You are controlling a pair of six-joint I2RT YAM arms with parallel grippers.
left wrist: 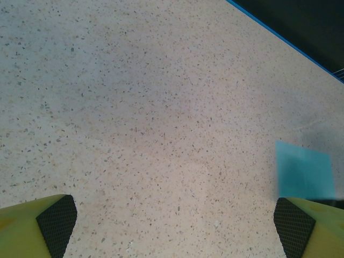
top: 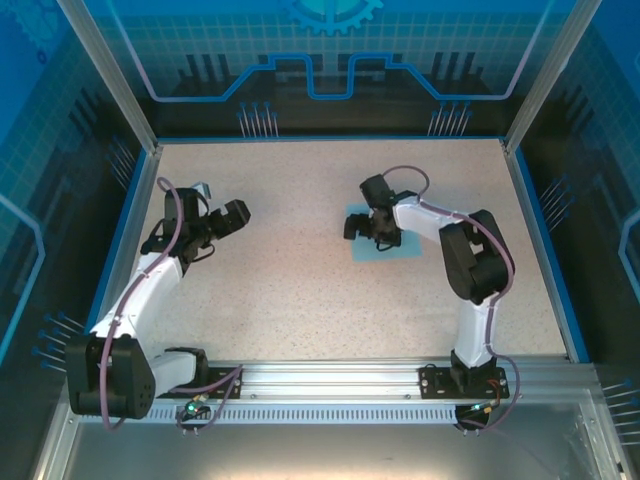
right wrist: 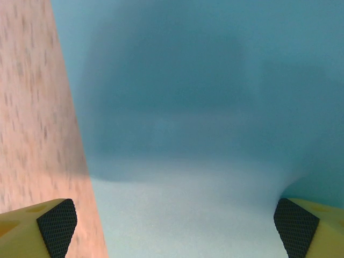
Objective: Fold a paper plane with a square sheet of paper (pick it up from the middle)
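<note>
Speckled beige table (top: 300,290) with a blue rim (top: 120,240), boxed in by see-through walls (top: 330,60) printed in blue: that is where my two arms stand. I count one square sheet of paper (top: 385,252), light blue, lying flat right of centre in the top view, and two grippers.

My right gripper (top: 368,232) hangs over the sheet's upper left part and hides it from above. My right wrist camera adds what that view lacks. It has the paper (right wrist: 204,107) close and blurred across most of the frame and bare table (right wrist: 32,107) at the left. My two black pads (right wrist: 56,226) stand wide apart with nothing between them. Whether they touch the paper I cannot tell.

My left gripper (top: 222,230) sits upper left, well apart from the sheet, spread just as wide and empty. Its camera catches the sheet (left wrist: 303,174) at lower right, bottom edge hidden behind my finger.
</note>
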